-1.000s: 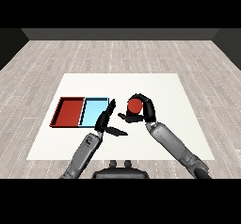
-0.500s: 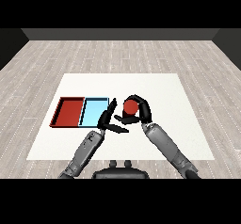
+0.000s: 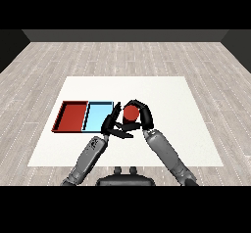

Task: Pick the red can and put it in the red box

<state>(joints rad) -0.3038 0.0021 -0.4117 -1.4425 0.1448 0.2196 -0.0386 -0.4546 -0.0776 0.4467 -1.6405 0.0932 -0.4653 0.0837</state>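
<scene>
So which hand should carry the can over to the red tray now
The right hand: its fingers already curl round the can. The left hand is open beside it, holding nothing. The red tray lies past the blue tray.

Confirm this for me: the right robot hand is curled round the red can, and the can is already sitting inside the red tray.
One part is wrong. The right robot hand is curled round the red can, but the can is not inside the red tray. The head view shows it held to the right of the light blue tray, outside both trays.
</scene>
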